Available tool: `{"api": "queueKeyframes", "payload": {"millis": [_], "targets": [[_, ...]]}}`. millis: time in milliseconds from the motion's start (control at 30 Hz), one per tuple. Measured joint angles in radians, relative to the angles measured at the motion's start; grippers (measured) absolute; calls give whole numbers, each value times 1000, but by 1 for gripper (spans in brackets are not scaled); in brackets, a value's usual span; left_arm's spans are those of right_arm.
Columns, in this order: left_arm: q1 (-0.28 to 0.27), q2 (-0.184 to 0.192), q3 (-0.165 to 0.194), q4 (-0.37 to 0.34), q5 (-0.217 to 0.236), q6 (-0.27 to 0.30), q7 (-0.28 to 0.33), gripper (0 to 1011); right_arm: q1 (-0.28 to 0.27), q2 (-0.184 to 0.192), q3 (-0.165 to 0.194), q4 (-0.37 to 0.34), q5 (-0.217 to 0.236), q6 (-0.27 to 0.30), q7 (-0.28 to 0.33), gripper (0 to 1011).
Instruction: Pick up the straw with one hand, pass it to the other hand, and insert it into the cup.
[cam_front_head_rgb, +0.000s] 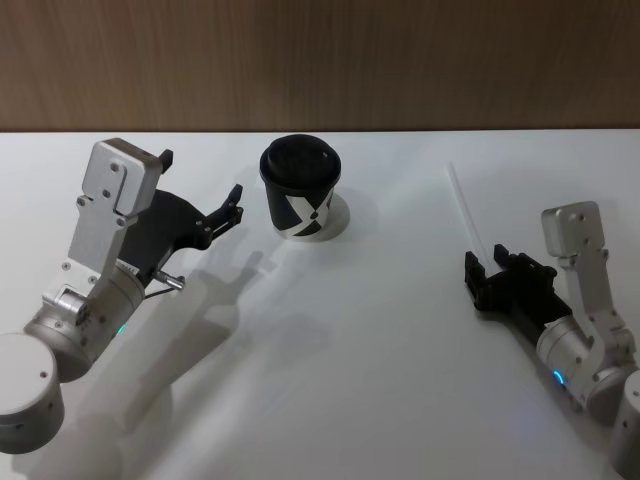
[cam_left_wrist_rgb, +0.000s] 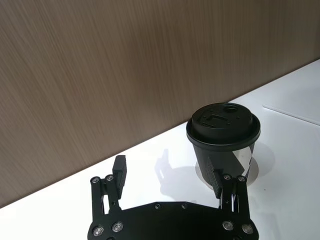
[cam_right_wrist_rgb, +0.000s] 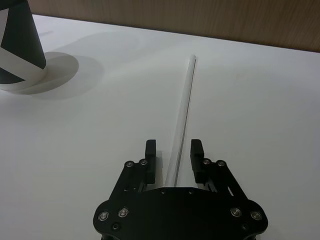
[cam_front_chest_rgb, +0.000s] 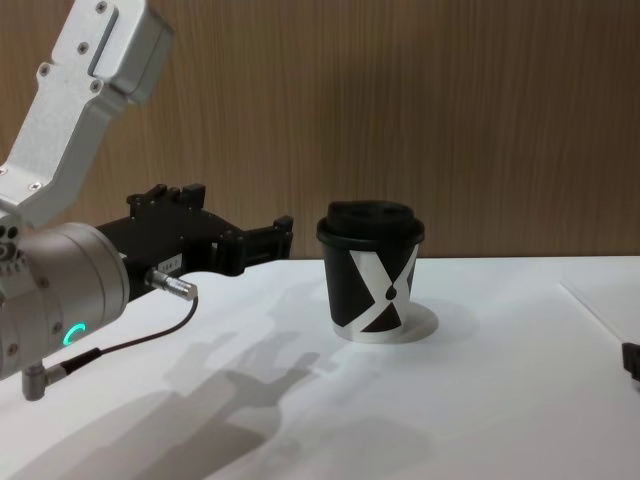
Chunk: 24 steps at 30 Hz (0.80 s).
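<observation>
The first step, the pick-up, is in hand and not yet completed. A thin, straight white drinking straw (cam_front_head_rgb: 468, 208) is seen lying flat on the white table (cam_front_head_rgb: 380, 350), well apart from the small black paper cup (cam_front_head_rgb: 300, 190), on the robot's right side of it. The cup is capped with a black domed lid (cam_left_wrist_rgb: 223, 121) and is marked in white on its side.

The right gripper (cam_right_wrist_rgb: 173, 152) is placed low over the straw's near end. Its fingers (cam_right_wrist_rgb: 151, 150) are held moderately open, one on each side of the straw, and nothing is gripped. Whether the fingertips are touching the table cannot be told.

The left gripper (cam_front_head_rgb: 200, 180) is held above the table just beside the cup, on its left, spread wide and empty.

Next, it is judged, the right fingers have to be closed squarely on the thin straw. It must then be lifted without being rolled away and carried toward the left gripper for the hand-over.
</observation>
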Motion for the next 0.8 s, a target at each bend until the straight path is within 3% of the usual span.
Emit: {"api": "queueKeyframes", "payload": {"millis": [133, 200, 333, 533, 800], "targets": [[0, 0, 0, 0, 0, 0, 0, 1003, 0, 0, 0, 1, -1, 0, 0, 306], [0, 0, 0, 0, 0, 0, 0, 1003, 0, 0, 0, 1, -1, 0, 0, 284], [0, 0, 0, 0, 0, 0, 0, 1003, 0, 0, 0, 1, -1, 0, 0, 112], [0, 0, 0, 0, 0, 0, 0, 1003, 1, -1, 0, 1, -2, 0, 0, 21], [0, 0, 0, 0, 0, 0, 0, 1003, 1, -2, 1, 3, -4, -5, 0, 1]]}}
